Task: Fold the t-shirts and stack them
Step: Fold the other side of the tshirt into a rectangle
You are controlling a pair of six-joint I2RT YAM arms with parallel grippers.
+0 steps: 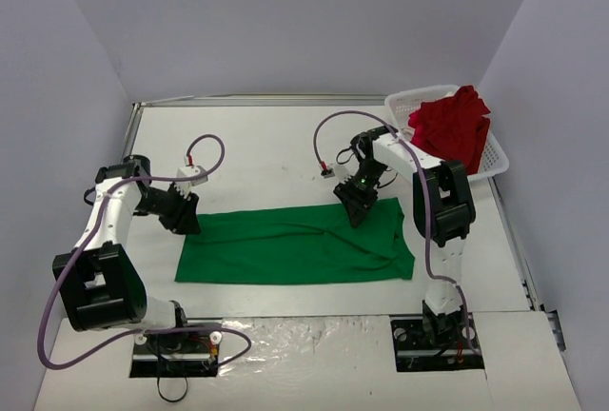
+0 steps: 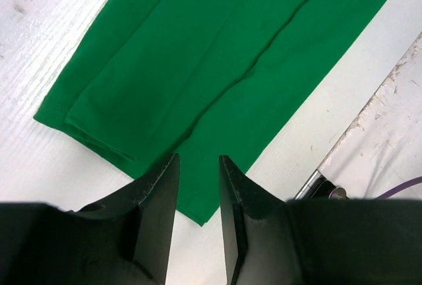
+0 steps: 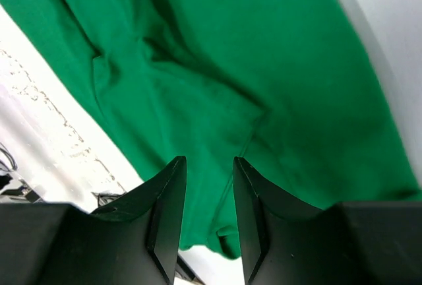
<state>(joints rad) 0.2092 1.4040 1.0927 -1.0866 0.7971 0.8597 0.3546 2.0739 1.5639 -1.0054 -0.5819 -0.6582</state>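
The green t-shirt (image 1: 295,244) lies flat on the table as a long folded strip, with wrinkles toward its right end. My left gripper (image 1: 181,221) hovers at the strip's far left corner. In the left wrist view that gripper (image 2: 198,163) stands open, the green t-shirt (image 2: 217,54) and its corner showing below the gap. My right gripper (image 1: 360,206) is over the far edge, right of the middle. Seen from the right wrist, this gripper (image 3: 210,166) is open above a creased part of the green t-shirt (image 3: 264,54). The red t-shirt (image 1: 452,130) is heaped in the basket.
A white lattice basket (image 1: 495,159) stands at the back right corner. The white table (image 1: 266,145) is walled by grey panels at the back and sides. Purple cables arch above both arms. A metal rail edges the table's right side.
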